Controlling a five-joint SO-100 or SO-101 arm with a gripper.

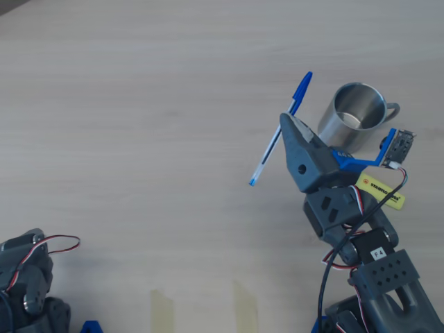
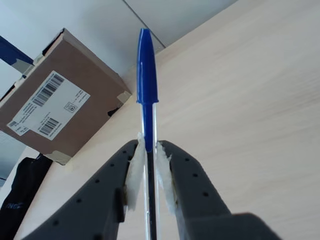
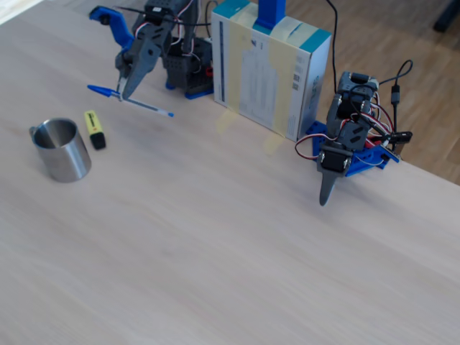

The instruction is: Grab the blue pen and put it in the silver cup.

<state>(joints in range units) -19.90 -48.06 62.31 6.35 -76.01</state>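
Observation:
My gripper (image 1: 286, 123) is shut on the blue pen (image 1: 281, 130) and holds it off the table. The pen runs diagonally in the overhead view, blue cap toward the upper right, small blue plug at the lower left. In the wrist view the pen (image 2: 147, 100) sticks up between the white pads (image 2: 135, 170) of the gripper (image 2: 149, 145), cap away from me. The silver cup (image 1: 352, 118) stands upright just right of the gripper, handle to the right, with nothing inside it that I can see. The fixed view shows the pen (image 3: 129, 100) level in the gripper (image 3: 122, 95) above and behind the cup (image 3: 61, 149).
A yellow highlighter (image 1: 380, 192) lies under the arm, below the cup. A second, idle arm (image 3: 345, 147) sits at the table edge, beside a cardboard box (image 3: 269, 65). Two tape strips (image 1: 202, 309) mark the near table edge. Bare wood lies to the left.

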